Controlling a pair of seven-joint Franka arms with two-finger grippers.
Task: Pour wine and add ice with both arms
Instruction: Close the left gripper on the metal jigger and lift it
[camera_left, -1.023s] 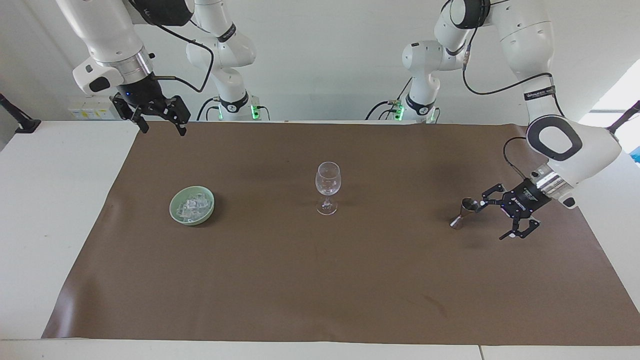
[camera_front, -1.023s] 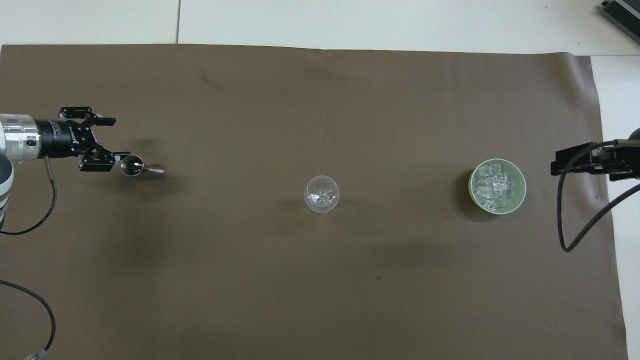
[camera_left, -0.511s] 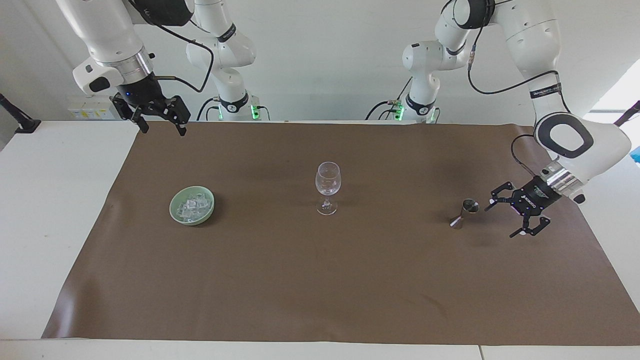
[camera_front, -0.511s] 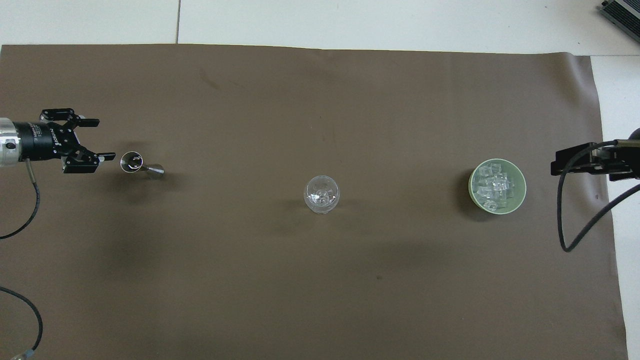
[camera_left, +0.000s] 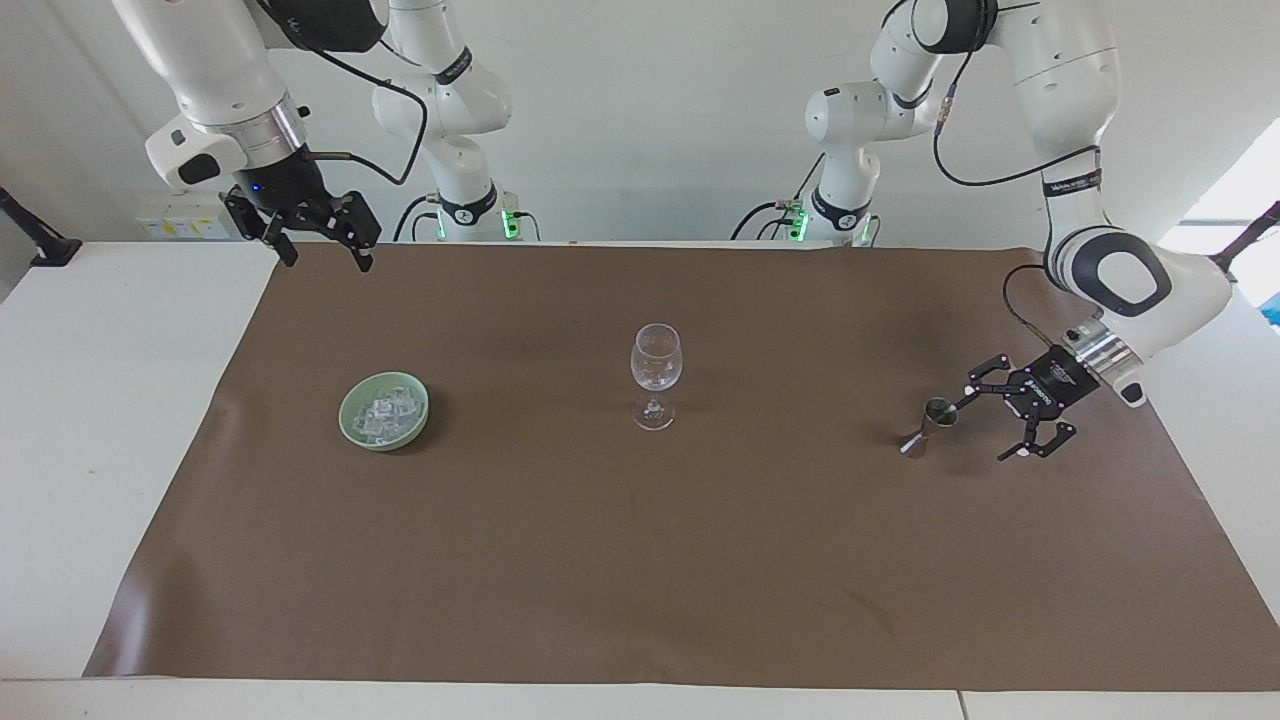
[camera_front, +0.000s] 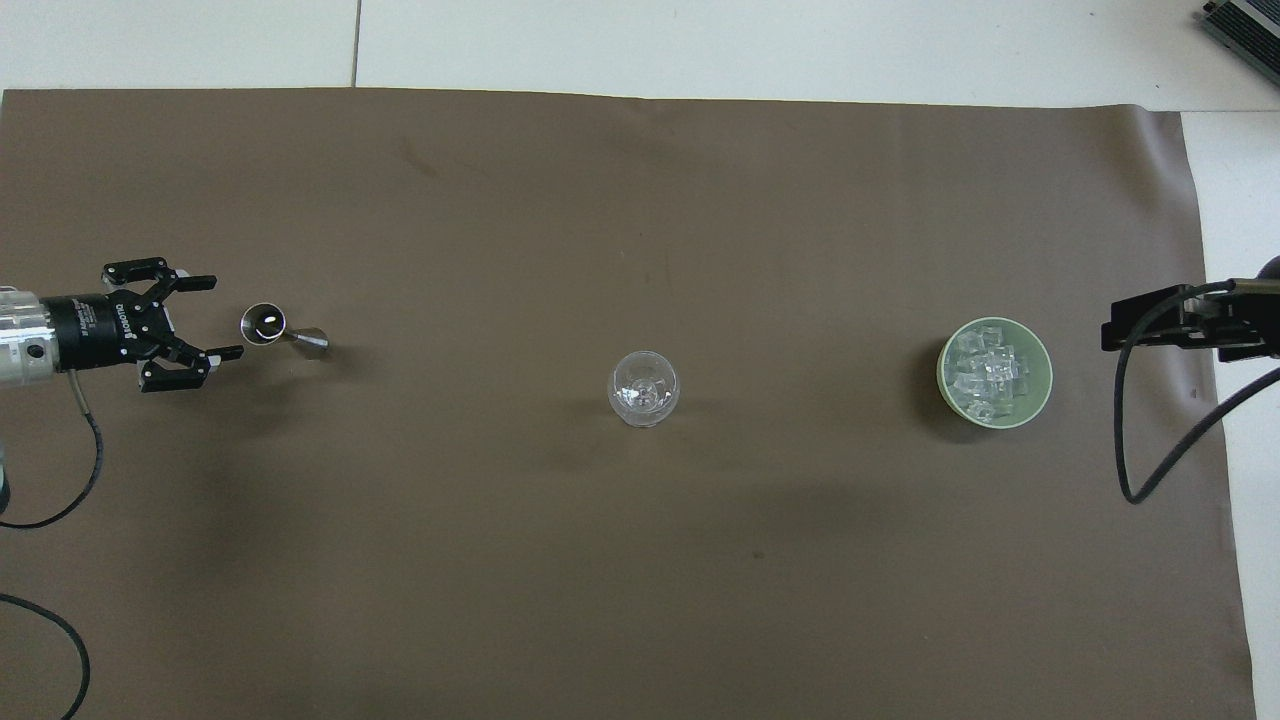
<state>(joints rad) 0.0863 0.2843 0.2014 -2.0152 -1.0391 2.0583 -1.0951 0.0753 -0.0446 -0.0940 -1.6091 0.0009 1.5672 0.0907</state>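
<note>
A small metal jigger (camera_left: 927, 424) (camera_front: 272, 326) stands on the brown mat toward the left arm's end. My left gripper (camera_left: 985, 428) (camera_front: 222, 318) hangs low just beside it, open, its gap facing the jigger without touching it. A clear wine glass (camera_left: 655, 375) (camera_front: 643, 388) stands upright mid-mat. The ice (camera_left: 385, 412) (camera_front: 988, 376) is heaped in a pale green bowl (camera_left: 345, 412) (camera_front: 1046, 372) toward the right arm's end. My right gripper (camera_left: 328, 262) (camera_front: 1150, 322) waits open, high over the mat's edge. Wine is out of view.
The brown mat (camera_left: 640, 560) (camera_front: 640, 560) covers most of the white table (camera_left: 100, 400). A black cable (camera_front: 1135, 440) hangs from the right arm beside the bowl. Both arm bases (camera_left: 470, 215) stand at the robots' edge of the table.
My left gripper drew back from the jigger toward the left arm's end, then shifted so the jigger lines up with its open gap. The right arm has not moved.
</note>
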